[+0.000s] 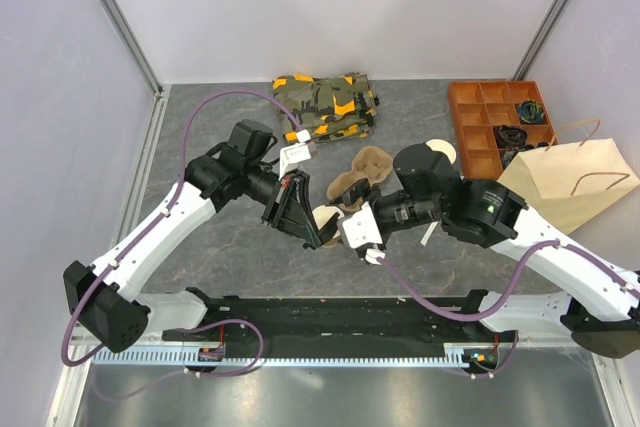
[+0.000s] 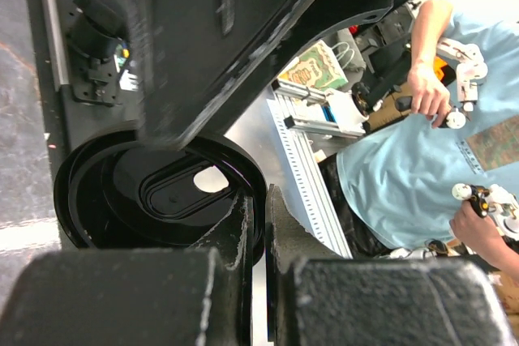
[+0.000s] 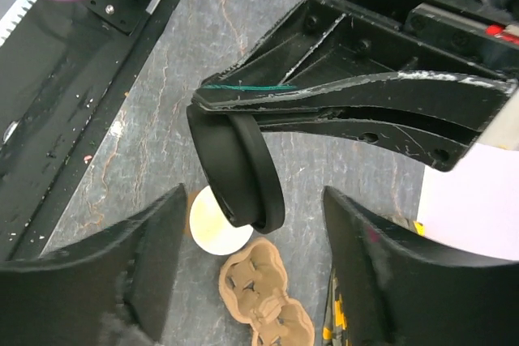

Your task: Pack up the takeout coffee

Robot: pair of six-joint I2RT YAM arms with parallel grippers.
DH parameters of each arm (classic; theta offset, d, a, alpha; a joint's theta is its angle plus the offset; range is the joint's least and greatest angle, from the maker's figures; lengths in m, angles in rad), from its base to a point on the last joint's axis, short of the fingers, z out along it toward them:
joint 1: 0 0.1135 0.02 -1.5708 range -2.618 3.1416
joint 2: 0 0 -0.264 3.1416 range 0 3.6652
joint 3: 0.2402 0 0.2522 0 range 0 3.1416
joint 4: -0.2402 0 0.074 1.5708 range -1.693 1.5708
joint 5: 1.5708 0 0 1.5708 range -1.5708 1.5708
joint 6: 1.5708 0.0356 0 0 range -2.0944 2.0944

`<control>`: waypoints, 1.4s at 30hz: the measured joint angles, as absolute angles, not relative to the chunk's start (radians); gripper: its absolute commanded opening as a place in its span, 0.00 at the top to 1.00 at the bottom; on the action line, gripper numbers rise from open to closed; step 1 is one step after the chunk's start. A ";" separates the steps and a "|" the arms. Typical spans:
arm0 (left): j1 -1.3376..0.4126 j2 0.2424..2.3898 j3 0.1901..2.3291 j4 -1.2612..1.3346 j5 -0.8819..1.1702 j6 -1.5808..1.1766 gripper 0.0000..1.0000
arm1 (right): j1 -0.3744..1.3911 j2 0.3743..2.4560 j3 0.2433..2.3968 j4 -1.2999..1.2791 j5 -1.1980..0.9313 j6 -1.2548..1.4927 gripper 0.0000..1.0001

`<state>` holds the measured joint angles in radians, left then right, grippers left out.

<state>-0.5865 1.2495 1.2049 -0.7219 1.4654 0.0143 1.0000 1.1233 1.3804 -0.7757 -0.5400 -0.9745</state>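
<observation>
Black lid (image 3: pixel 239 168) pinched in the left fingers (image 2: pixel 122 297), right fingers (image 3: pixel 122 269) spread wide close by, open cup (image 3: pixel 217 223) and pulp carrier (image 3: pixel 263 301) on the counter (image 3: pixel 162 119) below!

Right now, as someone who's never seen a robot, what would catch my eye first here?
The arms meet mid-table: the left gripper pinches a round black lid on edge, between the open fingers of the right gripper. Beneath it sit an open paper cup and a pulp cup carrier. A folded camouflage cloth at the far edge and a brown paper bag on the right also stand out.
</observation>
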 measured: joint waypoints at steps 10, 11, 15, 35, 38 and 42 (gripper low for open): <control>-0.591 1.246 1.197 -0.723 1.469 0.014 0.94 | 1.059 1.151 1.380 -0.784 -0.489 -1.006 0.59; -0.592 1.246 1.197 -0.724 1.469 0.015 0.94 | 1.060 1.151 1.380 -0.782 -0.487 -1.007 0.63; -0.592 1.246 1.196 -0.728 1.469 0.015 0.92 | 1.066 1.151 1.380 -0.788 -0.474 -1.016 0.68; -0.591 1.237 1.195 -0.729 1.473 0.041 0.49 | 1.072 1.152 1.353 -0.793 -0.435 -0.953 0.97; -0.588 1.237 1.195 -0.730 1.473 0.045 0.49 | 1.072 1.147 1.342 -0.781 -0.429 -0.939 1.00; -0.582 1.233 1.195 -0.727 1.468 0.047 0.50 | 1.073 1.140 1.328 -0.771 -0.429 -0.923 1.00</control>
<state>-0.5816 1.2327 1.1954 -0.7265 1.4685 0.0475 1.0725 1.1400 1.3281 -0.7712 -0.4286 -0.9230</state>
